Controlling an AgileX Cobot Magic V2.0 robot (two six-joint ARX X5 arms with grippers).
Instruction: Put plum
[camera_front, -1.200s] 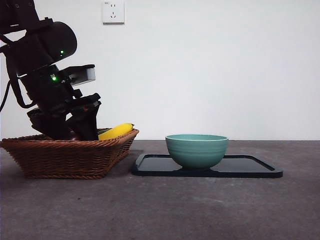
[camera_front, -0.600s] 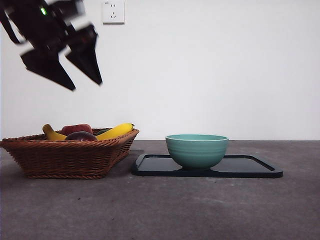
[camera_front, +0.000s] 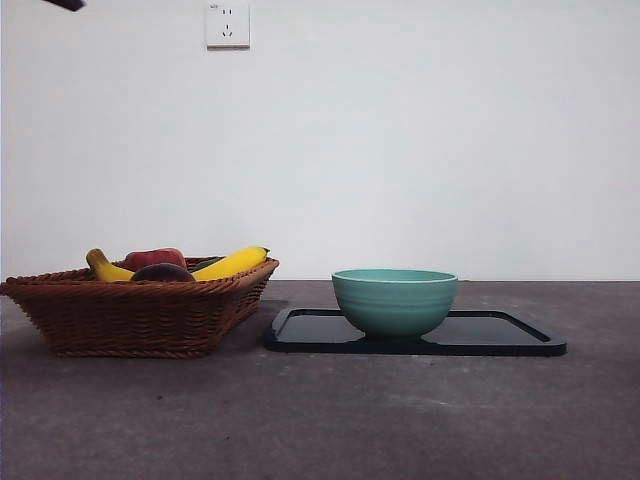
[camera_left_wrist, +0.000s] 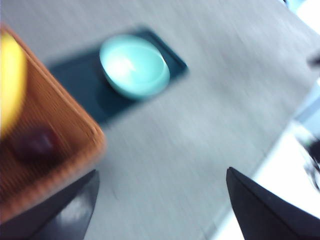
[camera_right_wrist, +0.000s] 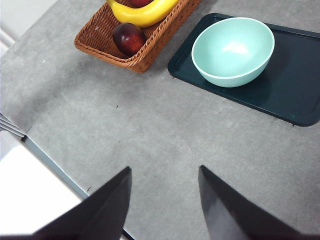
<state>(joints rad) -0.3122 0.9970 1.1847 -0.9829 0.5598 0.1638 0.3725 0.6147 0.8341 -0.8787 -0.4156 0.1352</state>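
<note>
The plum (camera_front: 162, 272) is dark maroon and lies in the wicker basket (camera_front: 140, 315) at the left, beside a yellow banana (camera_front: 232, 263) and a red fruit (camera_front: 153, 257). My left gripper (camera_left_wrist: 162, 172) hangs high above the table, open and holding nothing. Its blurred view takes in the plum (camera_left_wrist: 35, 145) in the basket corner and the teal bowl (camera_left_wrist: 134, 66). My right gripper (camera_right_wrist: 165, 168) is also open and empty, high over the table's near side, away from the plum (camera_right_wrist: 129, 39). In the front view only a black arm tip (camera_front: 65, 4) shows at the top left corner.
A teal bowl (camera_front: 394, 300) stands on a dark tray (camera_front: 500, 335) right of the basket. In the right wrist view the bowl (camera_right_wrist: 233, 50) holds nothing and the table edge (camera_right_wrist: 45, 155) runs close by. A wall socket (camera_front: 227, 23) sits high on the back wall.
The arm that reached into the basket has lifted up and to the left, almost out of the front view, with nothing in its jaws. The plum stays in the basket.
</note>
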